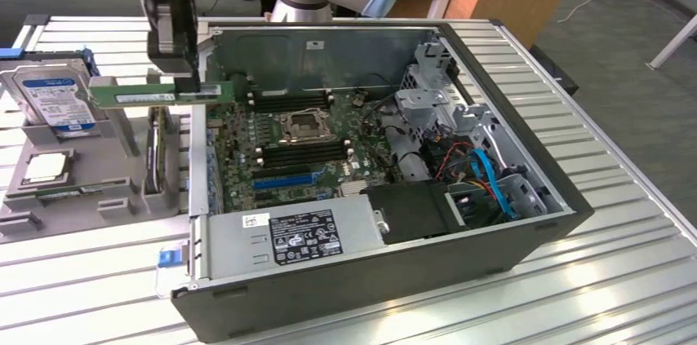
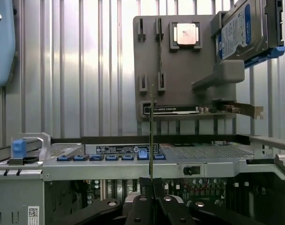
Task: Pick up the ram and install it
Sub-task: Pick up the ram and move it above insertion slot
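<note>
The ram is a thin green stick with a white sticker. It hangs level in the air between the grey holder block and the open computer case, over the case's wall on the exterior view's left. My gripper is shut on the ram near its middle, a little towards the case. In the wrist view the ram shows edge-on as a thin line rising from my gripper. The motherboard lies in the case, with black memory slots beside the processor socket.
The holder block also carries a blue-labelled hard drive, a square silver processor chip and an upright card. A silver power supply, drive cage and cables crowd the case. The ribbed metal table lies around it.
</note>
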You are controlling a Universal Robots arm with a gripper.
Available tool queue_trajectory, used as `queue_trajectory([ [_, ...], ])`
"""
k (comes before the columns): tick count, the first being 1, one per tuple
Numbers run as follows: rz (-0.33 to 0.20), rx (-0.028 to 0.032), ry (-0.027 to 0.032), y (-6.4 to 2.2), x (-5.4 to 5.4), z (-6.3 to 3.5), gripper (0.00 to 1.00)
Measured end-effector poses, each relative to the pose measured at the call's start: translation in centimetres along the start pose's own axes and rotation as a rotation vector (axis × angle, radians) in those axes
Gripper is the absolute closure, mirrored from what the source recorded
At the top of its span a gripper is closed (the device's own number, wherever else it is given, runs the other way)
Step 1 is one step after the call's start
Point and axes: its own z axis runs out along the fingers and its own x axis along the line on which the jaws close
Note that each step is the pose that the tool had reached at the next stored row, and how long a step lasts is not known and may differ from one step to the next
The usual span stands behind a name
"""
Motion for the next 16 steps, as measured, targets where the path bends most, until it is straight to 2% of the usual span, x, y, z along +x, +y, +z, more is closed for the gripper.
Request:
queue_trajectory([
  [16,0.000,-0.0001,0.0000,-3.70,-0.1,-0.07,0.88],
])
